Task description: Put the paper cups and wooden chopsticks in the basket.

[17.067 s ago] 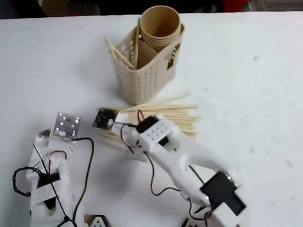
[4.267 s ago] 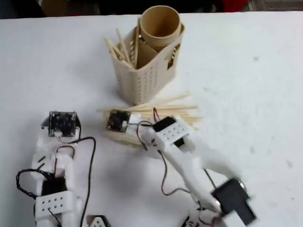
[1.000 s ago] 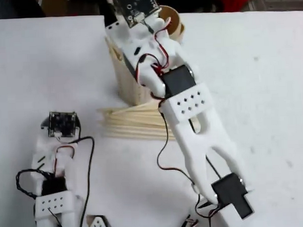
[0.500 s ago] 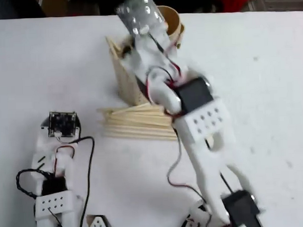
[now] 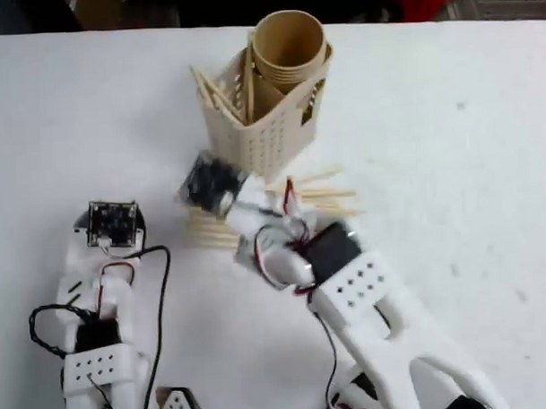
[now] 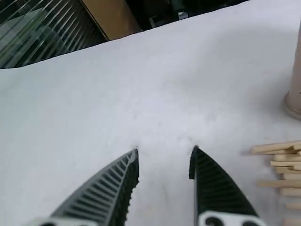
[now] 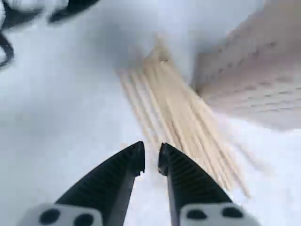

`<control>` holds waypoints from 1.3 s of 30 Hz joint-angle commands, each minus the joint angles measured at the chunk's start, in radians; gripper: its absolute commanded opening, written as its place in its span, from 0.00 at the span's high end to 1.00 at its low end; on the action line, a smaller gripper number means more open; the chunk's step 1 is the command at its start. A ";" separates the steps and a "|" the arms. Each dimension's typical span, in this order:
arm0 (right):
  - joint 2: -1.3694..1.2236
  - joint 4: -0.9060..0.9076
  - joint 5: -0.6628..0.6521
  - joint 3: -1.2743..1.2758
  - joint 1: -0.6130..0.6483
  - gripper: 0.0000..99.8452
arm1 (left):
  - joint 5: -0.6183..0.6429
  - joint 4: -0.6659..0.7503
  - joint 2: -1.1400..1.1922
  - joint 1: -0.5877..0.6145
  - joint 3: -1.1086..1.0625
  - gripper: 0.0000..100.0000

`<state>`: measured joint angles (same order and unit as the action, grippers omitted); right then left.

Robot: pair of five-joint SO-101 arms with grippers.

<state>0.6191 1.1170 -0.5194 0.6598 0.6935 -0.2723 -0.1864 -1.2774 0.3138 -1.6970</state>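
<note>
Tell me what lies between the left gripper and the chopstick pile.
Nothing: in the left wrist view, bare table separates the left gripper from the chopstick pile.

Bright, even light on white table (image 5: 449, 117), perhaps overhead, soft shadows

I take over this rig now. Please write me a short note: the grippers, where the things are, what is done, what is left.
Left gripper: open, empty, low over the white table.
Right gripper: slightly open, empty, over the loose wooden chopsticks lying before the cream perforated plastic basket.
Done: stacked brown paper cups and several chopsticks stand in the basket.
Left: the pile on the table.
</note>
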 commanded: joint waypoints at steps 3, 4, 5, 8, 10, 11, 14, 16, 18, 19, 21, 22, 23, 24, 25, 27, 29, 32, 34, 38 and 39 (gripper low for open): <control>-0.002 -0.209 -0.132 0.207 0.010 0.97 | 0.008 -0.003 -0.016 0.005 0.003 0.81; -0.028 -0.209 -0.135 0.207 0.005 0.96 | 0.008 -0.003 -0.016 0.005 0.003 0.81; -0.062 -0.214 -0.138 0.203 0.004 0.95 | 0.008 -0.003 -0.016 0.005 0.003 0.81; -0.197 -0.222 -0.140 0.163 0.007 0.94 | 0.008 -0.003 -0.016 0.005 0.003 0.81; -0.295 -0.249 -0.140 0.121 0.005 0.94 | 0.008 -0.003 -0.016 0.005 0.003 0.81; -0.344 -0.271 -0.140 0.101 0.005 0.94 | 0.008 -0.003 -0.016 0.005 0.003 0.81; -0.475 -0.292 -0.140 0.046 0.005 0.94 | 0.008 -0.003 -0.016 0.005 0.003 0.81; -0.539 -0.294 -0.140 0.020 0.004 0.94 | 0.008 -0.003 -0.016 0.005 0.003 0.81; -0.582 -0.294 -0.140 0.002 0.004 0.94 | 0.008 -0.003 -0.016 0.005 0.003 0.81; -0.598 -0.294 -0.140 -0.006 0.004 0.94 | 0.008 -0.003 -0.016 0.005 0.003 0.81; -0.615 -0.309 -0.140 -0.008 0.004 0.94 | 0.008 -0.003 -0.016 0.005 0.003 0.81; -0.622 -0.315 -0.140 -0.006 0.004 0.94 | 0.008 -0.003 -0.016 0.005 0.003 0.81; -0.627 -0.317 -0.138 -0.005 0.004 0.94 | 0.008 -0.003 -0.016 0.005 0.003 0.81; -0.628 -0.317 -0.138 -0.005 0.004 0.94 | 0.008 -0.003 -0.016 0.005 0.003 0.81; -0.628 -0.312 -0.138 -0.003 0.004 0.94 | 0.008 -0.003 -0.016 0.005 0.003 0.81; -0.621 -0.306 -0.138 0.008 0.005 0.94 | 0.008 -0.003 -0.016 0.005 0.003 0.81; -0.605 -0.306 -0.138 0.034 0.013 0.94 | 0.008 -0.003 -0.016 0.005 0.003 0.81; -0.533 -0.308 -0.133 0.074 0.015 0.94 | 0.008 -0.003 -0.016 0.005 0.003 0.81; -0.455 -0.308 -0.127 0.086 -0.004 0.94 | 0.008 -0.003 -0.016 0.005 0.003 0.81; -0.354 -0.312 -0.068 0.087 -0.051 0.94 | 0.008 -0.003 -0.016 0.005 0.003 0.81; -0.354 -0.312 -0.071 0.087 -0.059 0.94 | 0.008 -0.003 -0.016 0.005 0.003 0.81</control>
<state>0.2048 0.8163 -0.6130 0.7518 0.6659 -0.2723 -0.1864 -1.2774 0.3138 -1.6970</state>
